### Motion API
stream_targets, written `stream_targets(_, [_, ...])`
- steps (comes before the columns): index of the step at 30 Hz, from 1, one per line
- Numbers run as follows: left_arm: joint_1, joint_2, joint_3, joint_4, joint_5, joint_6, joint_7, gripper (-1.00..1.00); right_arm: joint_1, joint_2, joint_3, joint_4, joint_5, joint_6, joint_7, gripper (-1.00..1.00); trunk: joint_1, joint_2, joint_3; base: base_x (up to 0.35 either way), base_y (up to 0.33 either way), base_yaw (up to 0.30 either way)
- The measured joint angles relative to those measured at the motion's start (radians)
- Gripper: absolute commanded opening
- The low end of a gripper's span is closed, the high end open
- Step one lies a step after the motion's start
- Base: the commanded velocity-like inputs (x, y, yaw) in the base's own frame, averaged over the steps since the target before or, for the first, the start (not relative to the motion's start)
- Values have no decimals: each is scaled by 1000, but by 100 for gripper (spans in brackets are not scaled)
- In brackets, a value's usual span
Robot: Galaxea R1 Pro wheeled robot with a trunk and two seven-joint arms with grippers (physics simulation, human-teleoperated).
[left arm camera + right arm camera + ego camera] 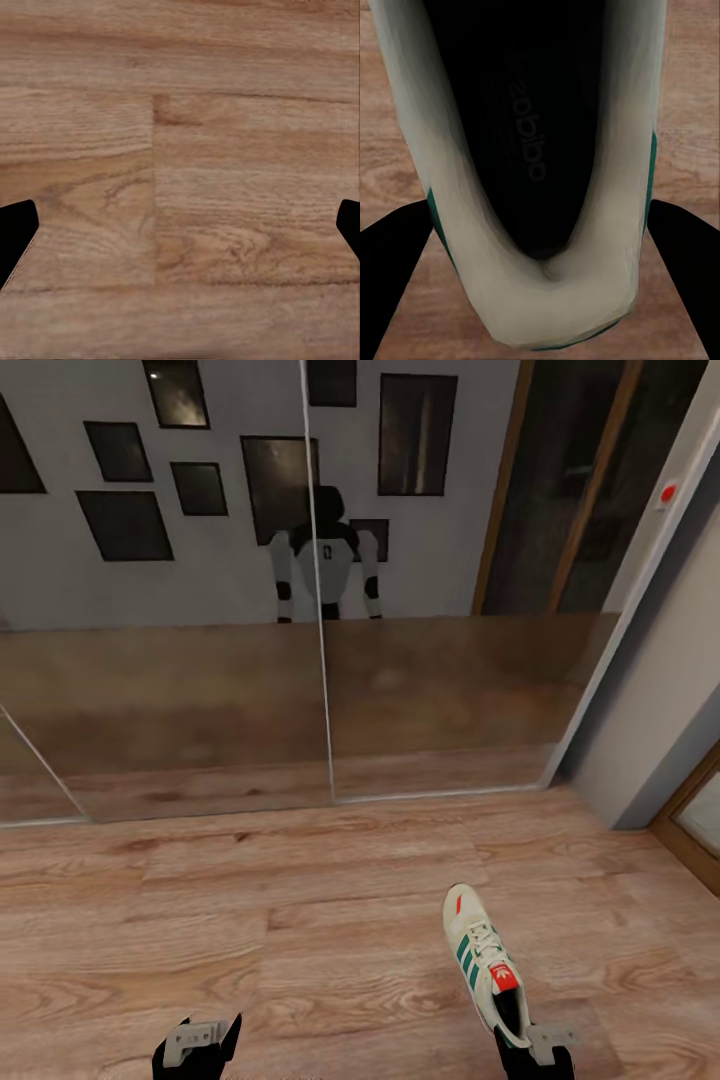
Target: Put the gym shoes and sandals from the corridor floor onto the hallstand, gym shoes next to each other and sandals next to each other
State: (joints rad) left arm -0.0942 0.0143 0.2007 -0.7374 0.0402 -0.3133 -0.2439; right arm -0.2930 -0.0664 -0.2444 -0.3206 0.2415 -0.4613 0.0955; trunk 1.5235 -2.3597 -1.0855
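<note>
Above the corridor floor [300, 920], right tool [540, 247] straddles a gym shoe [483, 960].
Whether it grips is unclear; left tool [197, 1050] hangs spread, empty.

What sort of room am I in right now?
Likely a home corridor: wood-plank floor, mirrored sliding panels reflecting framed pictures and the robot, and a gym shoe between the right gripper's fingers.

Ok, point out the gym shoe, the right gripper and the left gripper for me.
gym shoe [478, 952]: head view, on its laces.
right gripper [540, 247]: right wrist view, midway between its fingertips, either side of the shoe's heel.
left gripper [180, 240]: left wrist view, midway between its fingertips, over floor.
</note>
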Motion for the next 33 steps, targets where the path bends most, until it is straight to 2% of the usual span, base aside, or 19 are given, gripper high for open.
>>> stream_targets(33, [0,0,0,1,-1,0,0,100,0,0,0,0,0,0,0,-100,0,0,0,0,0,278])
